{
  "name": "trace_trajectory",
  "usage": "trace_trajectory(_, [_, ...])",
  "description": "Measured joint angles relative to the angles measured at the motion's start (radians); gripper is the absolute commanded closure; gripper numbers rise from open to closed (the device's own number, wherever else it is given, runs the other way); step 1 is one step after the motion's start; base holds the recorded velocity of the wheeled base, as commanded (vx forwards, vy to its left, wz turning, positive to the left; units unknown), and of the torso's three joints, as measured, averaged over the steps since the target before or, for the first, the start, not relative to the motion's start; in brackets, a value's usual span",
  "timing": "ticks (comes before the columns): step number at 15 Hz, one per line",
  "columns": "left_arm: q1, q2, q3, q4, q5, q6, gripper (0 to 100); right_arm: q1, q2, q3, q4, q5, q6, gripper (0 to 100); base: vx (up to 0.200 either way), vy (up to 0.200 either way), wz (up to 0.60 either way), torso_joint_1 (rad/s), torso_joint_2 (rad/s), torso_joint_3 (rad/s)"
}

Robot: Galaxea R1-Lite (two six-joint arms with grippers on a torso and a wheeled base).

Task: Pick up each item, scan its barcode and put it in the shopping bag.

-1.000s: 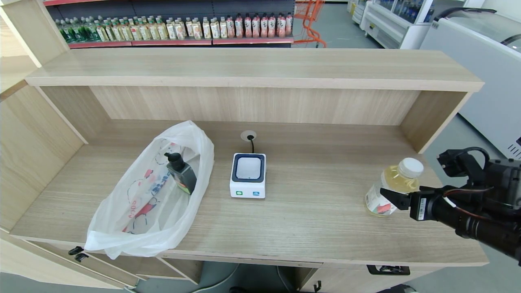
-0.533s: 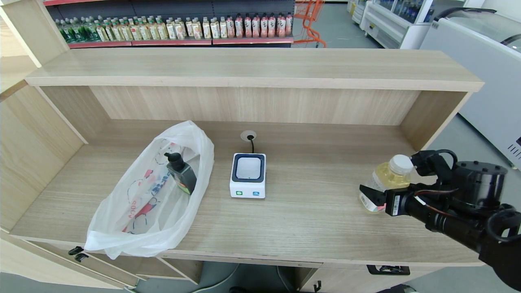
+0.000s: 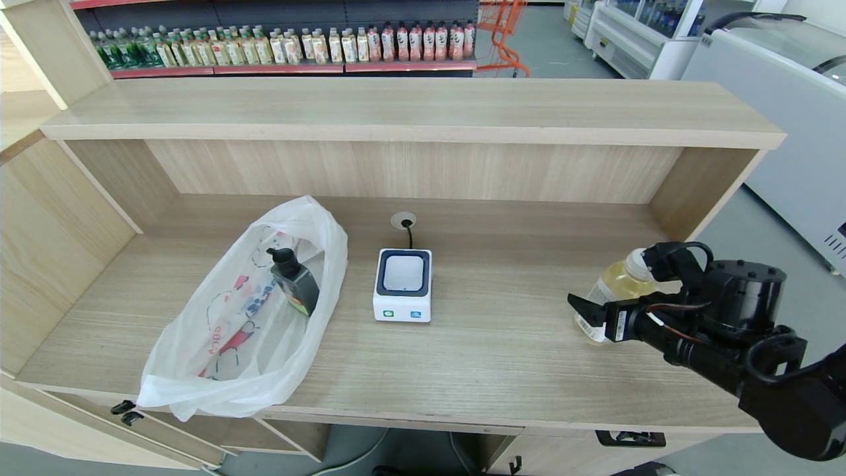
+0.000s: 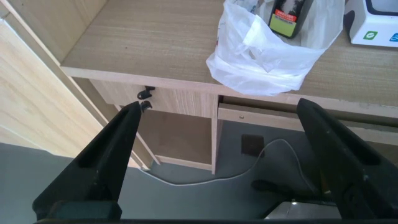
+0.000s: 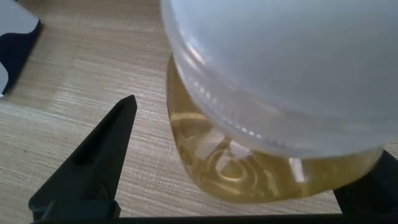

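A clear bottle (image 3: 611, 291) of yellow liquid with a white cap stands upright at the right end of the wooden counter (image 3: 502, 350). My right gripper (image 3: 588, 301) is open around it, coming in from the right. In the right wrist view the bottle (image 5: 249, 168) sits deep between the fingers, with a gap beside one finger (image 5: 93, 168). The white scanner (image 3: 402, 284) sits mid-counter. The white shopping bag (image 3: 244, 330) lies open on the left with a dark bottle (image 3: 295, 284) inside. My left gripper (image 4: 219, 107) hangs open and empty in front of the counter's left end.
A raised ledge (image 3: 410, 109) runs above the counter's back wall, and wooden side walls close both ends. A cable runs from the scanner to a grommet (image 3: 403, 220) behind it. Bare counter lies between scanner and bottle. Drawers (image 4: 180, 130) sit under the front edge.
My right gripper has moved left along the counter and further around the bottle. The bottle has shifted left with it and stayed upright. Bag and scanner are unchanged.
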Motion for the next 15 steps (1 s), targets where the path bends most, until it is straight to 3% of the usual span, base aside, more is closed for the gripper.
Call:
trace_trajectory(3, [0.000, 0.000, 0.000, 0.000, 0.000, 0.000, 0, -0.001, 0.026, -0.029, 0.000, 0.050, -0.006, 0, 0.000, 0.000, 0.00, 0.000, 0.00, 0.000])
trace_trajectory(4, [0.000, 0.000, 0.000, 0.000, 0.000, 0.000, 0, 0.000, 0.034, -0.034, -0.001, 0.076, -0.008, 100, 0.000, 0.000, 0.00, 0.000, 0.00, 0.000])
trace_trajectory(10, [0.000, 0.000, 0.000, 0.000, 0.000, 0.000, 0, -0.001, 0.076, -0.080, -0.001, 0.087, -0.097, 100, 0.000, 0.000, 0.00, 0.000, 0.00, 0.000])
trace_trajectory(15, [0.000, 0.000, 0.000, 0.000, 0.000, 0.000, 0, -0.001, 0.049, -0.109, 0.032, 0.152, -0.049, 100, 0.000, 0.000, 0.00, 0.000, 0.00, 0.000])
